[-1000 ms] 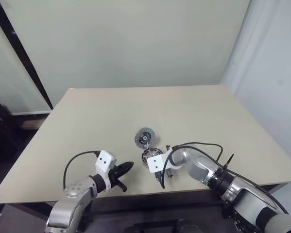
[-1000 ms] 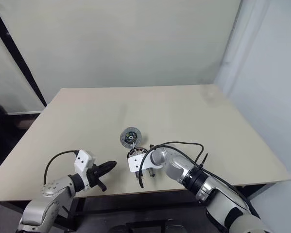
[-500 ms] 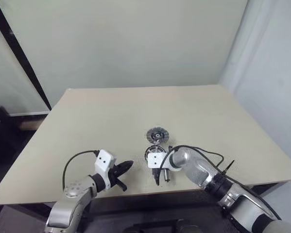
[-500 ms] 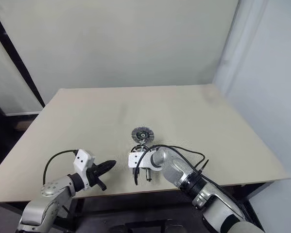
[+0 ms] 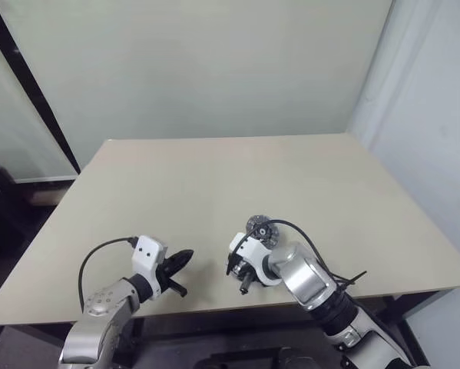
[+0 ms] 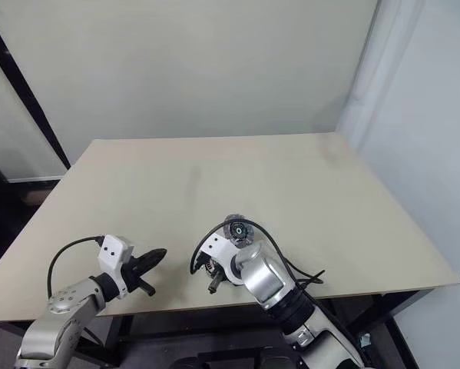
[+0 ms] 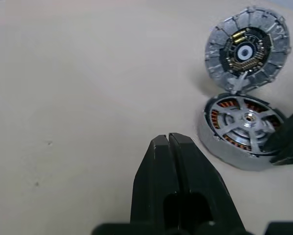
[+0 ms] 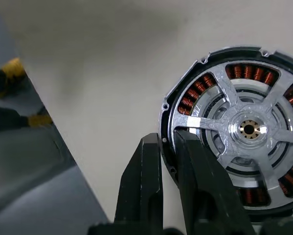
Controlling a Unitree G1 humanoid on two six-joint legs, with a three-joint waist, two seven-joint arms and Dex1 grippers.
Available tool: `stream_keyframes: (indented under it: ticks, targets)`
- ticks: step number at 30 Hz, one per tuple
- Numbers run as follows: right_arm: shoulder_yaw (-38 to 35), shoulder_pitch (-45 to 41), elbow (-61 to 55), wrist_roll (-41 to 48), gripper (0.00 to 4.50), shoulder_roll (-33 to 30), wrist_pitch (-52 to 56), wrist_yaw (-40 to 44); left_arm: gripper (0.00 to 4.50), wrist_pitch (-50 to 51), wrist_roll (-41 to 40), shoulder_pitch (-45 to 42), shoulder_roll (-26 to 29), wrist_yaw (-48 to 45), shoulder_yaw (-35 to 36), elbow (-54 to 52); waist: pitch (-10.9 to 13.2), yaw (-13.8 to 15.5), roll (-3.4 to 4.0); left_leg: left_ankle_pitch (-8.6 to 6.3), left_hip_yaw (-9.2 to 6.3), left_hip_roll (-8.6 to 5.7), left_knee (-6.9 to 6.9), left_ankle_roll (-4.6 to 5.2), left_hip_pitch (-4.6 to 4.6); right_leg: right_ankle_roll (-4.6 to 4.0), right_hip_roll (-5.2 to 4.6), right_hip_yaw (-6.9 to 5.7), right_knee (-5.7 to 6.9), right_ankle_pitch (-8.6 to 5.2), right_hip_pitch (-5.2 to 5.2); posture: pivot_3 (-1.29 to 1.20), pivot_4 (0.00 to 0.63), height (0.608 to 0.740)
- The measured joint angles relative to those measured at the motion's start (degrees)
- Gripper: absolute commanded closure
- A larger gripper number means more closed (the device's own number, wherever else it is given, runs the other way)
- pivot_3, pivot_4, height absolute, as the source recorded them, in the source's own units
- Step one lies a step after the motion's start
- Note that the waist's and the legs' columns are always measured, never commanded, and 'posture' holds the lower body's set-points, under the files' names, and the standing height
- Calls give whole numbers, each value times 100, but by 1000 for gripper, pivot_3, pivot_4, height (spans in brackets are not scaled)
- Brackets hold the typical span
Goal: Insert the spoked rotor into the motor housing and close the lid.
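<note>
Since the earlier frames the right gripper (image 8: 168, 152) is seen to have been rolled over and drawn back toward the near edge of the table (image 5: 306, 177), and the left gripper (image 7: 169, 147) has been shifted slightly further left. The lid (image 7: 247, 48) is now shown standing tilted up at the far side of the motor housing (image 7: 244, 128) – apparently hinged or propped there, which cannot be told.

The spoked rotor (image 8: 249, 129) is already seated inside the motor housing, its spokes lying over the copper-orange windings. The housing rests on the table near the near edge, a little right of centre.

The right gripper's fingers are nearly pressed together, and the housing's rim is pinched in the narrow gap between them – one finger outside the wall, one just inside. The left gripper's fingers are pressed fully together and nothing is held.

For the coming move, judged to be the closing of the lid, the lid lies just beyond the right gripper, on the far side of the housing, and must be swung down toward the near side. The right arm is much the nearer; the left gripper is well apart, to the left.

The pinch on the rim is shown by the right wrist view; the raised lid's ribbed inner face is shown by the left wrist view.
</note>
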Motion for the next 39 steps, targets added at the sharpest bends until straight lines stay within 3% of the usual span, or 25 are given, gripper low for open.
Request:
stream_keyframes:
  ticks: [8,27,33,39]
  targets:
    - [-487,-1,-8,417,4407,886,1103,-936,4500,-113,61,-9,-44,59,-21,12,-24,-18,-37,-5,2,9,-20,-10,-4,10,11,1,-1,5,-17,0,0,740]
    - [-1687,34,219,2473,4408,932,1172,-3228,4500,-338,211,-18,-111,102,-101,144,-30,135,-37,-1,0,-1,-7,-4,6,0,-57,-11,-37,-1,31,0,0,740]
    - [-1658,30,309,2865,4408,931,1011,-3621,4500,-367,261,-18,-112,96,-109,160,-31,128,-34,-1,-2,2,-10,-4,7,17,-112,-67,-36,10,25,0,0,740]
    - [-1259,29,281,3085,2461,925,929,-3677,4500,-381,285,-20,-110,79,-115,195,-33,115,-35,0,0,10,-14,-3,1,15,-114,-124,-35,11,20,0,0,740]
